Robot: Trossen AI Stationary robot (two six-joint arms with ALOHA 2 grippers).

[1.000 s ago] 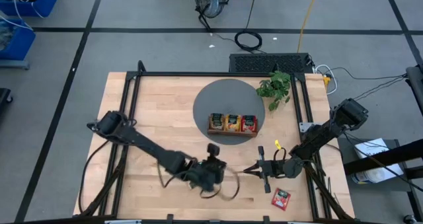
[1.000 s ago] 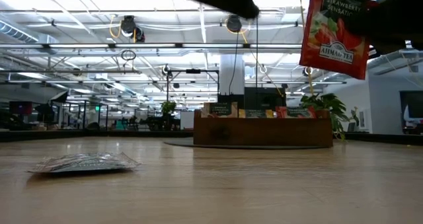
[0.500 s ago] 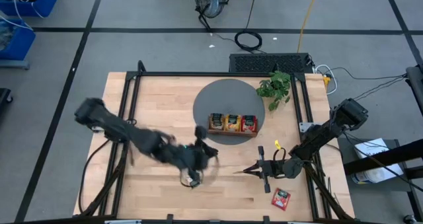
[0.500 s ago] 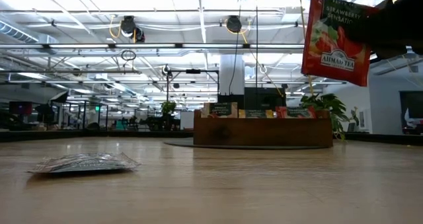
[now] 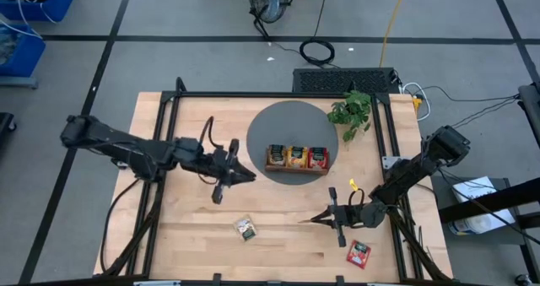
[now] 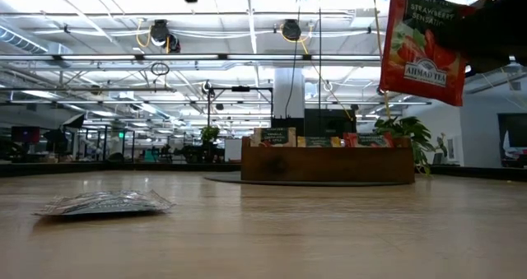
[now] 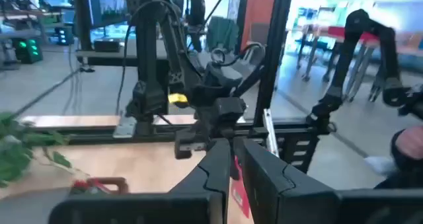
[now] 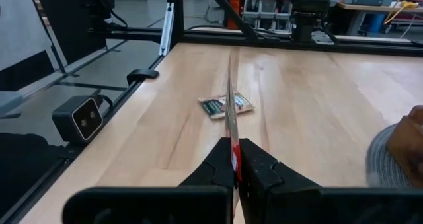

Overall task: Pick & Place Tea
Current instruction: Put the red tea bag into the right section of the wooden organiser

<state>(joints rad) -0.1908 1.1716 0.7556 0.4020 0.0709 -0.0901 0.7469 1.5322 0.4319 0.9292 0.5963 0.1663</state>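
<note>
My right gripper (image 5: 326,218) hovers over the table's near right part, shut on a red tea sachet (image 6: 420,44). A pale tea sachet (image 5: 245,229) lies flat on the wood near the front edge. Another red sachet (image 5: 359,252) lies flat at the near right. My left gripper (image 5: 245,175) hangs high over the table's middle, left of the wooden tray (image 5: 297,169). It points level toward the right arm, its fingers a narrow gap apart with nothing between them. The tray's three compartments hold more sachets. My right gripper pinches the red sachet's two flat faces between its fingers, at the edge nearest the gripper (image 8: 231,141). The fingers come level from the table's right. The sachet stands on edge, upright and slightly tilted, lifted well clear of the table.
The tray stands on a dark round mat (image 5: 283,121) at the far middle. A green plant (image 5: 350,110) sits at the mat's far right. Bare wood lies between the pale sachet and the tray.
My left gripper has risen from well above and to the right of the pale sachet and swung toward the table's far left, rolling and levelling out as it went. The pale sachet has stayed flat where it was.
</note>
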